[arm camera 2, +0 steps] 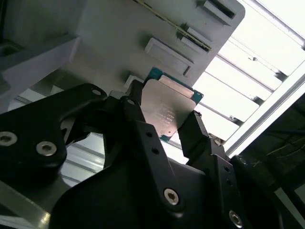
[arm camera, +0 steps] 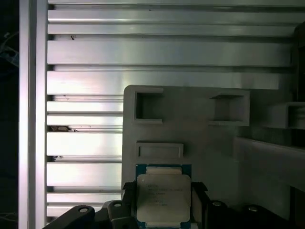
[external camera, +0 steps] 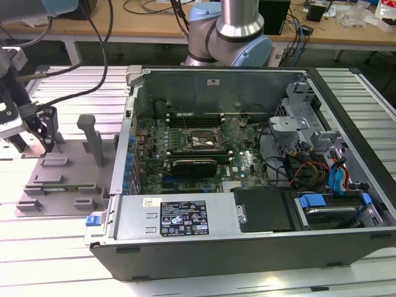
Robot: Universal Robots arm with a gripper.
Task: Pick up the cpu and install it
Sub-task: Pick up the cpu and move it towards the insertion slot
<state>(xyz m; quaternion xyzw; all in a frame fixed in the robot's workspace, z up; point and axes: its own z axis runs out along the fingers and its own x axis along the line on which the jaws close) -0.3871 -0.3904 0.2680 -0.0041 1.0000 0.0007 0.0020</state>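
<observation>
The cpu (arm camera 2: 167, 106) (arm camera: 163, 199) is a flat square chip with a silver-grey top and a teal rim. It lies between the two black fingers of my gripper (arm camera 2: 165, 117) (arm camera: 163, 191), which close on two opposite edges. The gripper (external camera: 42, 137) hangs at the exterior view's left, over the far end of the grey plastic tray (external camera: 62, 179) (arm camera 2: 95, 33) (arm camera: 190, 124). The chip is held up in the gripper, clear of the tray. The black socket frame (external camera: 199, 141) lies on the motherboard inside the open computer case (external camera: 247, 229).
An upright grey post stands on the tray beside the gripper. The tray and case rest on a slatted aluminium table (external camera: 55, 247) (arm camera: 86, 95). The arm's base (external camera: 232, 31) stands behind the case, with cables (external camera: 93, 37) running from it. Drive bays and wires (external camera: 322, 167) fill the case's right end.
</observation>
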